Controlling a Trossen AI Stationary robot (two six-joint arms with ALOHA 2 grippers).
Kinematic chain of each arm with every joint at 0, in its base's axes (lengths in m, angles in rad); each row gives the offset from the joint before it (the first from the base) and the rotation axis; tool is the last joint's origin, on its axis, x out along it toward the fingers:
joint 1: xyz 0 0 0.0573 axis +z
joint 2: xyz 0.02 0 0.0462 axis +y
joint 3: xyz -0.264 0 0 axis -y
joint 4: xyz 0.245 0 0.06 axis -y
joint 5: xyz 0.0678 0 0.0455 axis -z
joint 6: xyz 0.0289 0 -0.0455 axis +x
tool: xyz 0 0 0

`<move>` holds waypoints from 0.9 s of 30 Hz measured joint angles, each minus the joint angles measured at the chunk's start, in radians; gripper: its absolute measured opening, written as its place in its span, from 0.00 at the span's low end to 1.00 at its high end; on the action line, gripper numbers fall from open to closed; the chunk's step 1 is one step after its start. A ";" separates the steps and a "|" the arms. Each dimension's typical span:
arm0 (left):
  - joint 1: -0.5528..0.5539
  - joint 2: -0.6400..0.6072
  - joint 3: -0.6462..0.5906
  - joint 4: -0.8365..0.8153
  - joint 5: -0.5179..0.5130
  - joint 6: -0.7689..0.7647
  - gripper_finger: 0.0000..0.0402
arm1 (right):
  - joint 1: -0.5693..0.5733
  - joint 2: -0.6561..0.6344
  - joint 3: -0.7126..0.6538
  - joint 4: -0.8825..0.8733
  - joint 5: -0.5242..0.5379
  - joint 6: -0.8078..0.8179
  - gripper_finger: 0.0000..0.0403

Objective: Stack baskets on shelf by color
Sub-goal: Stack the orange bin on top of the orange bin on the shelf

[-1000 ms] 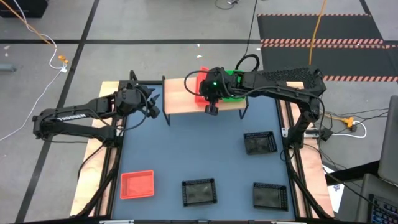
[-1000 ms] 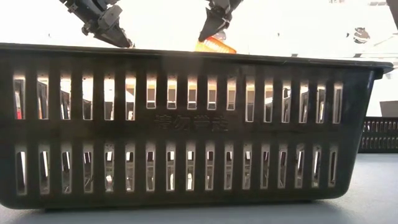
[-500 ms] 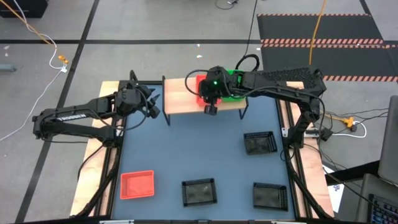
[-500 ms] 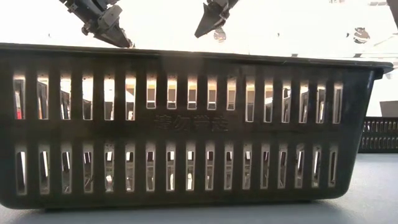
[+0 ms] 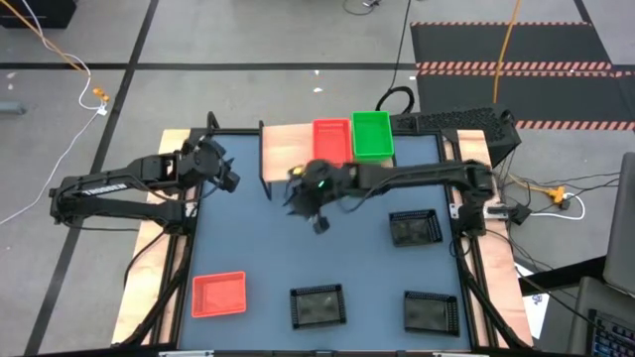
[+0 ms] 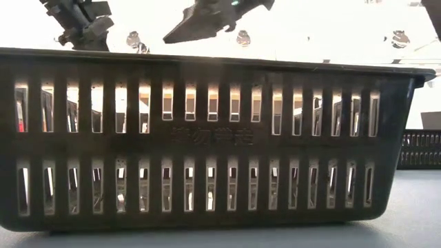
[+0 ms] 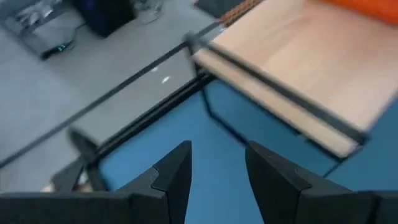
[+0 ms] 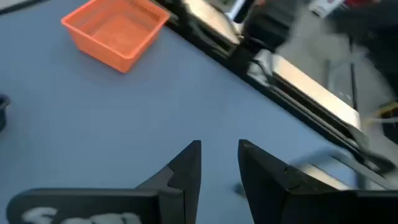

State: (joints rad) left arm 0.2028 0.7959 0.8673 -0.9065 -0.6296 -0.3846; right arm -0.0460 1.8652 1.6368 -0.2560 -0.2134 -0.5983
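Overhead, a light wooden shelf [image 5: 303,157] sits at the upper centre of a blue-grey worktop [image 5: 258,248]. On the shelf, a red basket stack [image 5: 331,141] and a green basket stack [image 5: 372,135] stand side by side, touching; how many baskets each holds cannot be told. A single red basket [image 5: 219,295], empty, lies at lower left. Three black mesh baskets, also empty, lie lower centre [image 5: 317,305], lower right [image 5: 431,311] and right of centre [image 5: 415,227]. The right pincer [image 5: 317,210] hangs above the bare worktop just below the shelf, well apart from every basket, its fingers slightly parted and holding nothing. The left pincer [image 5: 224,177] waits left of the shelf, fingers apart and empty.
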 joint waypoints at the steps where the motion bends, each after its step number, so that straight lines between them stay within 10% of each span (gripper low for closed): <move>1: -0.005 -0.002 0.000 -0.032 -0.022 -0.042 0.38 | 0.015 0.038 0.025 0.015 0.000 -0.006 0.25; 14: -0.075 -0.004 0.000 -0.128 -0.119 -0.175 0.38 | 0.149 0.506 0.577 -0.062 -0.068 -0.257 0.25; 27: -0.074 -0.005 0.000 -0.114 -0.140 -0.163 0.38 | 0.209 0.669 0.599 0.107 -0.106 -0.540 0.26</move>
State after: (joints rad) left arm 0.1284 0.7906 0.8673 -1.0204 -0.7694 -0.5475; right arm 0.1628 2.5347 2.2356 -0.1492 -0.3199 -1.1387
